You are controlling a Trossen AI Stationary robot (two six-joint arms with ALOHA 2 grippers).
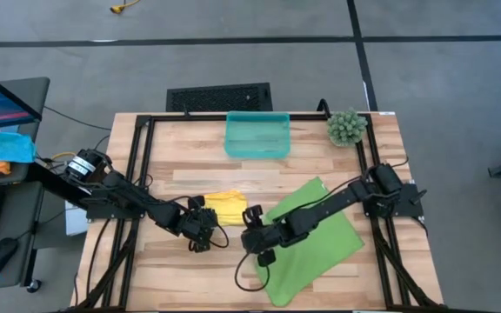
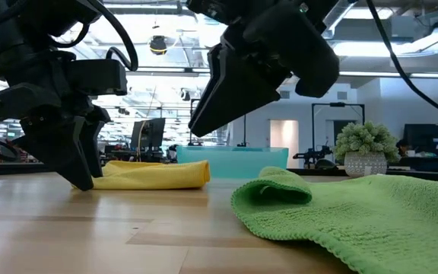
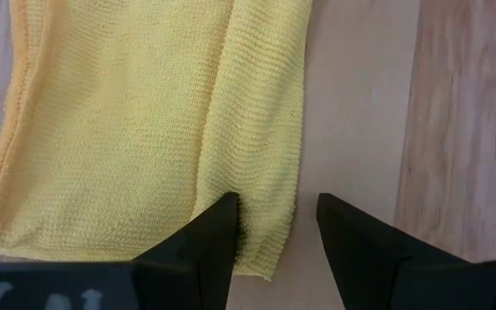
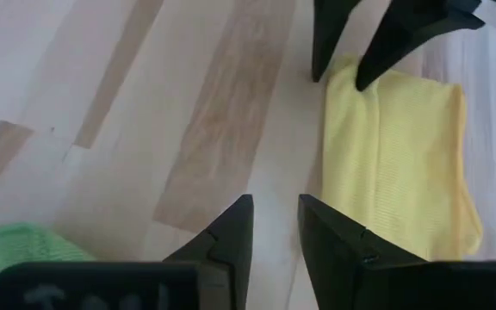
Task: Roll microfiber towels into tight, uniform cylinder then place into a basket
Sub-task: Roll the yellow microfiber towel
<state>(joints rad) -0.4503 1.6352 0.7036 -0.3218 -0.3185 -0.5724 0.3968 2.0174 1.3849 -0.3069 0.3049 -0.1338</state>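
Note:
The yellow towel point(image 1: 225, 207), folded into a flat band, lies at the table's middle. My left gripper point(image 3: 275, 207) stands open at the band's near-left corner, one finger over the cloth and the other over bare wood. My right gripper point(image 4: 274, 220) hangs above bare wood between the two towels, open by a narrow gap with nothing in it. The lime green towel point(image 1: 316, 239) lies spread at the right under the right arm; its left corner point(image 2: 284, 186) curls over on itself. The teal basket point(image 1: 257, 133) stands at the far edge. My left gripper slants down from the table's left. One fingertip point(image 3: 227, 211) is set on the yellow towel's edge fold point(image 3: 261, 185) close to its corner, while the other fingertip point(image 3: 330, 211) is over the wood beside it. The towel lies flat on the table, not pinched.
A small green plant point(image 1: 346, 127) stands at the far right corner. A black vented panel point(image 1: 219, 96) lies on the floor beyond the far edge. Black frame rails point(image 1: 142, 165) run along the table's sides. Bare wood point(image 1: 172, 278) shows at the near left.

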